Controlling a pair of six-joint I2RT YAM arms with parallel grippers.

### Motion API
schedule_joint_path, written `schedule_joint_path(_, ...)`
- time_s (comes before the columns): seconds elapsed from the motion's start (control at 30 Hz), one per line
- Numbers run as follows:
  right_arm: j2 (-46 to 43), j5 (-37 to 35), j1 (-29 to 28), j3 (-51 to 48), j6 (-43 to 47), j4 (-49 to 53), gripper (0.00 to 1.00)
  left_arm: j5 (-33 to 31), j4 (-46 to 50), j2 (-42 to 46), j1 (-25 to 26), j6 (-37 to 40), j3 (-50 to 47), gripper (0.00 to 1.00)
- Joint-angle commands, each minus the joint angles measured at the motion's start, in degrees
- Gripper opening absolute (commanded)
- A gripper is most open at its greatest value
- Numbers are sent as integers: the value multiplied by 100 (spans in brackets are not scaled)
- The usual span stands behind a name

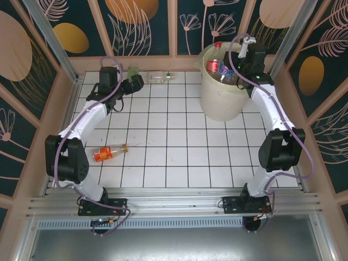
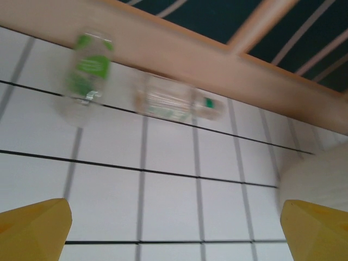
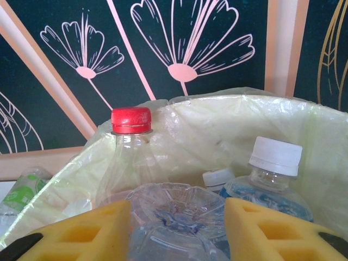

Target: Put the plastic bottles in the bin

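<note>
cream-white round bag-lined bin [image 1: 217, 106]: upright, far right, red-capped bottle [image 3: 130, 155] inside | orange-labelled clear plastic bottle [image 1: 109, 153]: lying near left | green-labelled bottle [image 2: 87, 73], green-capped clear bottle [image 2: 171, 100]: by back wall | clear ridged-base bottle [image 3: 176, 217]: at bin mouth

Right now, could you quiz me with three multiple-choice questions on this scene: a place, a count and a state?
1. Where is the right end effector? A over the round cream-white plastic bin; B at the back left corner; C low beside its own base.
2. How many plastic bottles sit on the white tiled table outside the bin? A one; B three; C six.
3. The left end effector is: A wide open; B clamped on a bottle; C inside the bin.
1 A: it hangs over the bin, a clear bottle between its fingers. 2 B: an orange-labelled bottle, a green-labelled bottle and an unlabelled bottle. 3 A: its yellow fingers stand far apart.
</note>
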State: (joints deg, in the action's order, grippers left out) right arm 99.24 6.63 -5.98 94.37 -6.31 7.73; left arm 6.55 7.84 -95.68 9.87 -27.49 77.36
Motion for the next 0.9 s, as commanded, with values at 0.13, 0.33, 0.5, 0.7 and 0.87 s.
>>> schedule_joint_path(0.13,63,398,26,143,-64,1346,51,-521,409,-1008,-217,409,863,99)
schedule_joint_path(0.33,-527,627,16,-206,-137,1098,57,-828,642,-1902,-300,520,1816,99)
schedule_joint_path(0.5,-1232,684,7,-740,-126,898,66,-907,900,-2750,-336,515,2669,99)
schedule_joint_path(0.7,-2048,987,-29,-1409,-202,784,77,-1057,1053,-3615,-389,311,3562,99)
schedule_joint_path(0.87,-2563,1128,-132,-1842,-258,757,80,-1100,1226,-4222,-450,210,4232,99)
